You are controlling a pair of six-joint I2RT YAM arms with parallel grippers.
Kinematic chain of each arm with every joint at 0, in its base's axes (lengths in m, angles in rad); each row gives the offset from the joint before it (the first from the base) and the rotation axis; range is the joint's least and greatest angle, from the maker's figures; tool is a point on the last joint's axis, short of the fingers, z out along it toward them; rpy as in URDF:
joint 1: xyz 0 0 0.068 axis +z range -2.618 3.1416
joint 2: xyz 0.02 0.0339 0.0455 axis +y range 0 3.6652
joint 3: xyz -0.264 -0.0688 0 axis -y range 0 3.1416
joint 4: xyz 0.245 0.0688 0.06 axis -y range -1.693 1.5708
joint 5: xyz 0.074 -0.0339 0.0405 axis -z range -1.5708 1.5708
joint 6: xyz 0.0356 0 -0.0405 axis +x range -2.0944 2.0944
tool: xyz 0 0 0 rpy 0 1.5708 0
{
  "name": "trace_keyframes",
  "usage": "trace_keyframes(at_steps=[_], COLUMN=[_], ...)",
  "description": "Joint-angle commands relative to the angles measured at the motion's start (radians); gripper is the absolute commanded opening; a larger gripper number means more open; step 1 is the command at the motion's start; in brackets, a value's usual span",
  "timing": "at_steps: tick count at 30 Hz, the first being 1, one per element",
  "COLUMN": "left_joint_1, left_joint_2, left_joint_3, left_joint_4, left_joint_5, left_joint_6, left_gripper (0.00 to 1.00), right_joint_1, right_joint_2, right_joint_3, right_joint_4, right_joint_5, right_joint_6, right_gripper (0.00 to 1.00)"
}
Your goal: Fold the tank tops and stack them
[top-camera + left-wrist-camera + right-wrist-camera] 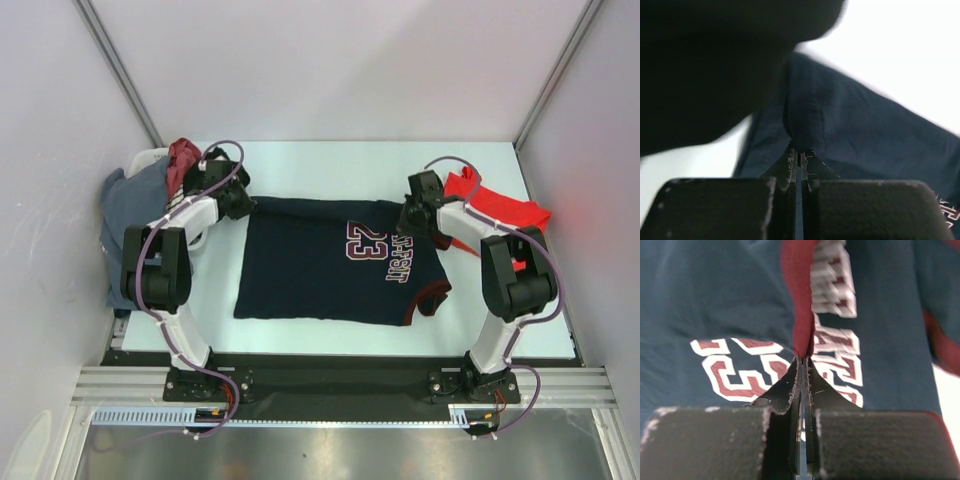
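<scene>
The navy tank top (pixel 330 265) lies spread across the middle of the table, with its "23" print facing up and its maroon trim at the right. My left gripper (pixel 245 203) is at the top's far left corner, shut on a pinch of navy cloth (pixel 865 135) that bunches at the gripper's tips (pixel 801 152). At the far right edge, my right gripper (pixel 412 222) is shut on a fold of the maroon trim (pixel 800 300), just above its tips (pixel 803 358). The red tank top (pixel 500 210) lies crumpled at the back right, behind the right arm.
A white basket (pixel 152 156) at the left edge holds grey cloth (pixel 130 200) and a dark red piece (pixel 183 155), right beside the left arm. Grey walls close in on the table at both sides and the back.
</scene>
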Motion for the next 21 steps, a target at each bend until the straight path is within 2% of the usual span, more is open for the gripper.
trace_keyframes(at_steps=[1,9,21], left_joint_1=[0.038,0.061,0.059], left_joint_2=[-0.064,-0.094,-0.085], left_joint_3=[-0.026,-0.066,-0.171], left_joint_4=[-0.012,-0.054,-0.02], left_joint_5=[-0.018,0.0,0.045], left_joint_6=[0.029,0.058,0.075], left_gripper=[0.0,0.0,0.0], right_joint_1=[0.004,0.01,-0.043], right_joint_2=[-0.118,-0.204,-0.117], right_joint_3=[-0.078,-0.181,-0.201], right_joint_4=[0.066,0.077,0.134], right_joint_5=[0.047,0.06,0.008], right_joint_6=[0.028,0.025,0.03], right_gripper=[0.0,0.0,0.0])
